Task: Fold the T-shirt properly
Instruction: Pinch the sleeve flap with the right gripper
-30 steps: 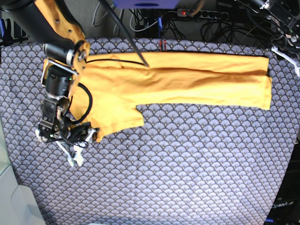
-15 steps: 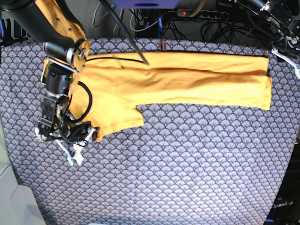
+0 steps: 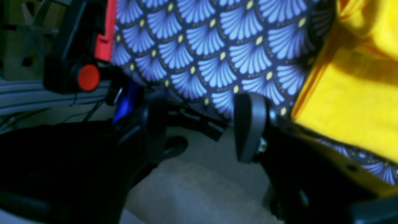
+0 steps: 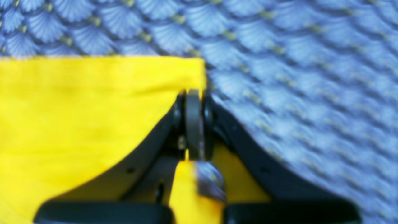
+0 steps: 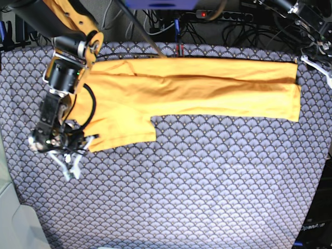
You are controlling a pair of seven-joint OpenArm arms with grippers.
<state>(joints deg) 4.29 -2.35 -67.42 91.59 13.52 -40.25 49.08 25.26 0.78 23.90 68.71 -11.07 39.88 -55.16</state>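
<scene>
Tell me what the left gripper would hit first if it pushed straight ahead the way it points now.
Probably the edge of the scallop-patterned cloth, which sits directly beyond the open left gripper. The T-shirt lies off to one side. Depth is blurry, so it's uncertain.

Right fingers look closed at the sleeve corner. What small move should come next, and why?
Probably open the right gripper and lower it to the edge of the sleeve corner. Its fingers are shut on nothing, above the sleeve's corner edge, while that sleeve sticks out flat on the patterned cloth beside the long folded body. The left gripper hangs open off the table edge, holding nothing.
</scene>
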